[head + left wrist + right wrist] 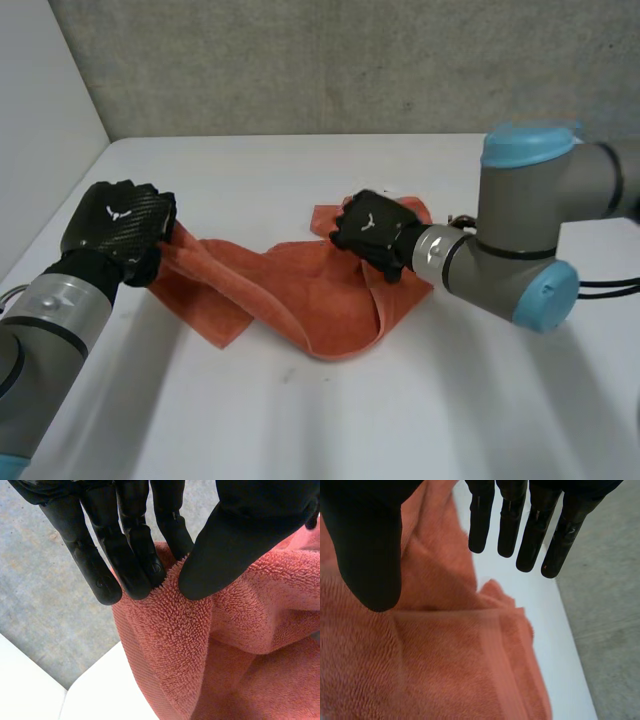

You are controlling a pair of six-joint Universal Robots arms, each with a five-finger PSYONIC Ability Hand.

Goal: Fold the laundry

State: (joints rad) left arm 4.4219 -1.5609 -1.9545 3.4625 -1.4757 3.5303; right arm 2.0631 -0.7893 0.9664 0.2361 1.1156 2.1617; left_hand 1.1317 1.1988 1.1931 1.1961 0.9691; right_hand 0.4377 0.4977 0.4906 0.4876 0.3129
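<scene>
Mid-fold at white table (420,400): coral terry towel (300,295) sags in twisted band across table's middle, one end held up near left edge. Your left hand (118,228) pinches that end between thumb and straight fingers (130,565). Your right hand (375,232) hovers over opposite end, fingers straight, grasping nothing. Step in hand, likely: spreading towel flat before first fold. Next move calls for right hand to pinch hemmed corner (512,630), then draw ends apart. Pile looped, thick, limp; hem band flat-woven.
</scene>
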